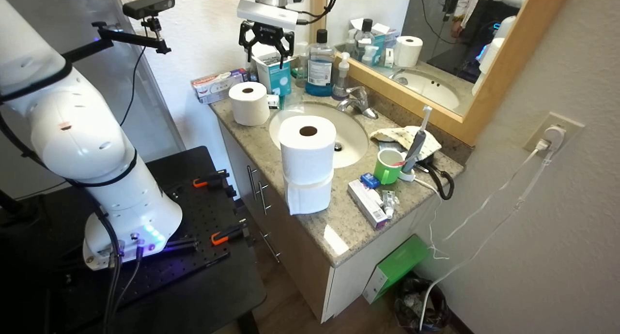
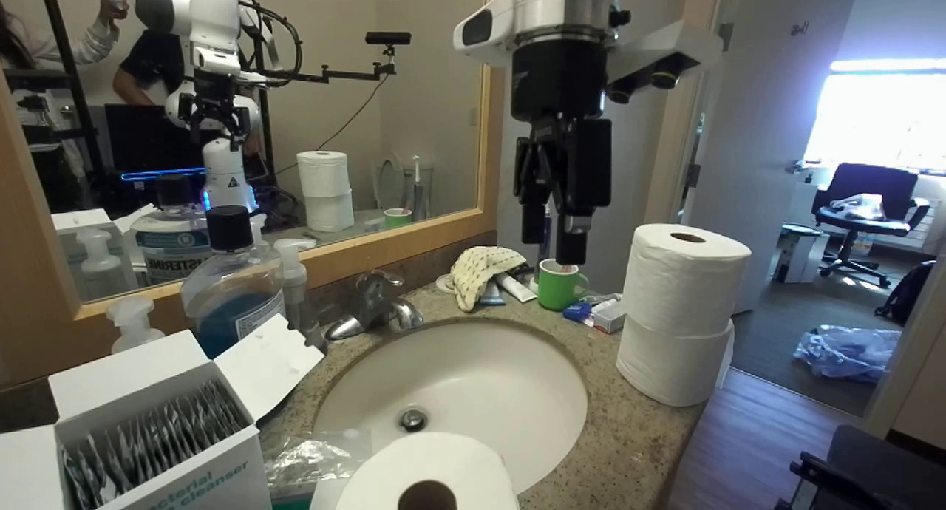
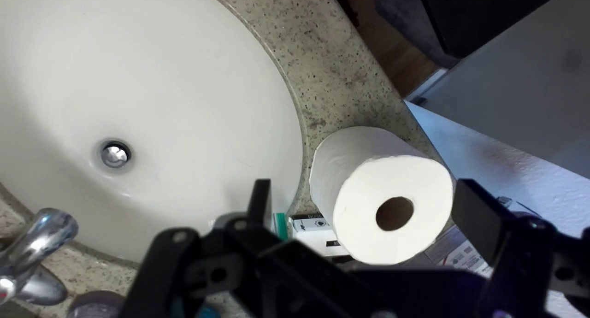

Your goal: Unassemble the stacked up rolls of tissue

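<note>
Two white rolls of tissue stand stacked at the counter's corner, the upper roll resting upright on the lower roll. Past the basin, a third white roll stands by itself, its hollow core facing up. My gripper hangs in the air above the counter, jaws wide apart and holding nothing. In the wrist view the lone roll appears between the fingers, but in both exterior views it sits lower, apart from them. The stack is outside the wrist view.
The sink lies between the lone roll and the stack, with a faucet behind. An open teal-and-white box and blue mouthwash stand near the gripper. A green mug and toothpaste box are beside the stack. A mirror backs the counter.
</note>
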